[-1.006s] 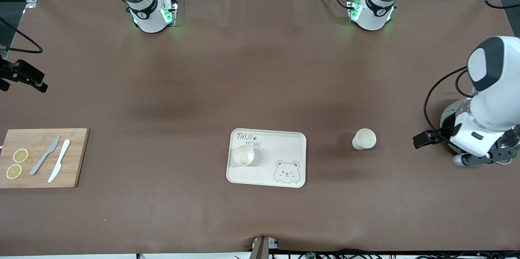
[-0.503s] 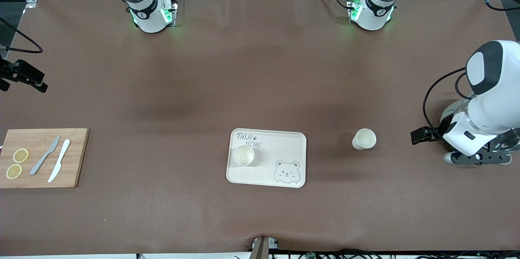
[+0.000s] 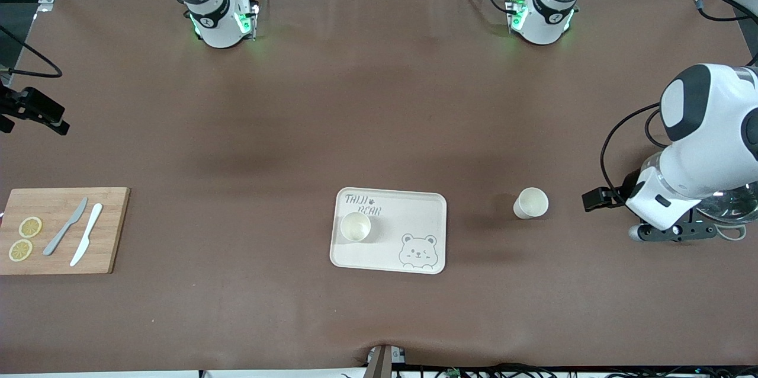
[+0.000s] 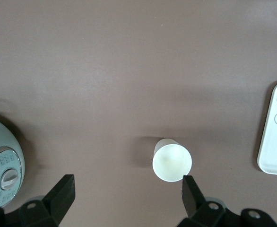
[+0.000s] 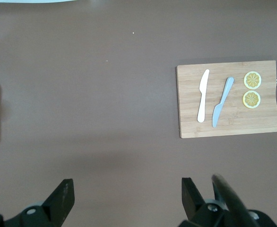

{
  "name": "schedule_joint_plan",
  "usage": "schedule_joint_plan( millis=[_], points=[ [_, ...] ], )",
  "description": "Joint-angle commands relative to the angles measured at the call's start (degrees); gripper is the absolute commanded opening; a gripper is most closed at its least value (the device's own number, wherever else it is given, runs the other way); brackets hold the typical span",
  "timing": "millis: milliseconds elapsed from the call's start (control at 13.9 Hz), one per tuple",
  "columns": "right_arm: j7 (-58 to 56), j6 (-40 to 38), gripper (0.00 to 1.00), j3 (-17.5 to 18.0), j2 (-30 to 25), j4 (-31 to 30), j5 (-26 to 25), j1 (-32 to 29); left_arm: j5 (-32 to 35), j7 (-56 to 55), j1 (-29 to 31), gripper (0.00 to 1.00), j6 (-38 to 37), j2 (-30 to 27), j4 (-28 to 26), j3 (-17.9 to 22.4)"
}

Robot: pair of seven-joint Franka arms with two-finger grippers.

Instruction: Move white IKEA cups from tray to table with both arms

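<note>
The left arm has been drifting over the last second toward the middle of the tabletop (image 3: 379, 117), from the left arm's end inward, and its left claw (image 4: 124, 198) now hangs above the brown sheet with the jaws wide apart and nothing between them. In its wrist view the free cup (image 4: 172, 161) sits just ahead of one of the fingers (image 4: 191, 193), upright, mouth open to the ceiling. This cup (image 3: 530, 202) already stands on the tabletop, apart from the tray (image 3: 414, 200) on the side of the left arm's end, so I judge that half of the job is done — the arm only moves nearby, without carrying anything. The second cup (image 3: 355, 227) has not moved; it is in the tray, close to the rim on the right arm's side, just below the lettering. The right claw (image 5: 124, 198) is also spread open and empty, high over the bare sheet between the tray and the bamboo board (image 5: 227, 98); that arm seems to wait. For room: around the tray the sheet is bare on all sides, and the stretch toward the right arm's end is wide and free until the board with its two knives (image 3: 77, 230) and lemon slices (image 3: 25, 239). Near the left arm's end a round appliance with a dial (image 4: 4, 175) stands close to the left claw — there I would be careful.
</note>
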Motion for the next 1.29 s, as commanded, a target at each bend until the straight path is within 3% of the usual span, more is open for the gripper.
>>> schedule_joint_plan(
  millis=[0,1222],
  points=[
    [0.5,-0.4,1.0,-0.2,0.1,0.4,-0.9,0.3,-0.3,-0.6,0.4,1.0,-1.0,0.0,1.3,0.1],
    [0.6,-0.4,1.0,-0.1,-0.1,0.6,-0.9,0.3,-0.2,-0.8,-0.3,1.0,-0.6,1.2,1.8,-0.1]
  ],
)
